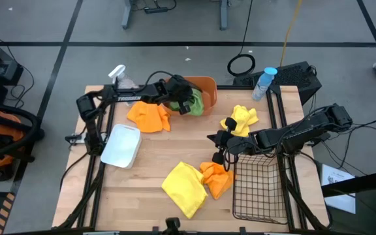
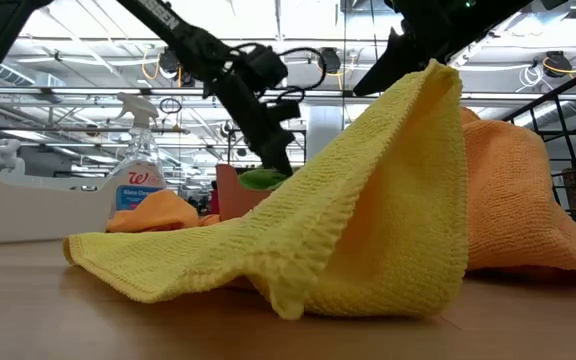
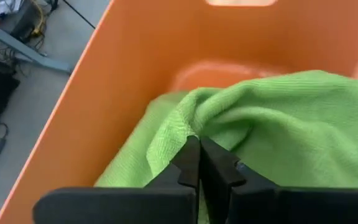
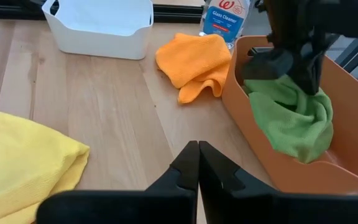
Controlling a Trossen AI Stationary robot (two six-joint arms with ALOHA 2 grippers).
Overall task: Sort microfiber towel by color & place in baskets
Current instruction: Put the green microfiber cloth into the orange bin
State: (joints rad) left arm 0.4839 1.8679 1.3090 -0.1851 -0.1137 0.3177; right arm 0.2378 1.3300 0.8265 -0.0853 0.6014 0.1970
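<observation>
A green towel (image 1: pixel 196 104) sits bunched in the orange tub (image 1: pixel 207 86) at the table's far middle. My left gripper (image 1: pixel 187 99) is over the tub, shut on this towel, which also shows in the left wrist view (image 3: pixel 278 118). My right gripper (image 1: pixel 211 140) hovers shut over bare table at mid-table, touching nothing. Loose towels lie on the table: orange (image 1: pixel 150 117) beside the tub, yellow (image 1: pixel 240 119), a bigger yellow one (image 1: pixel 185 188) near the front, and orange (image 1: pixel 217 177) against it. The white bin (image 1: pixel 121 145) stands left and the black wire basket (image 1: pixel 260 186) right. My left gripper pinches a bunched fold at the top of the green towel (image 4: pixel 291 93) between its two fingers, coming from above and slanting down into the tub. The towel hangs below the fingers and its lower part (image 4: pixel 294 140) rests inside the orange tub.
One spray bottle (image 1: pixel 117 73) stands at the far left corner and a water bottle (image 1: pixel 264 83) at the far right. Bare wood lies between the white bin and my right gripper. In the low view the big yellow towel (image 2: pixel 348 220) fills the foreground.
</observation>
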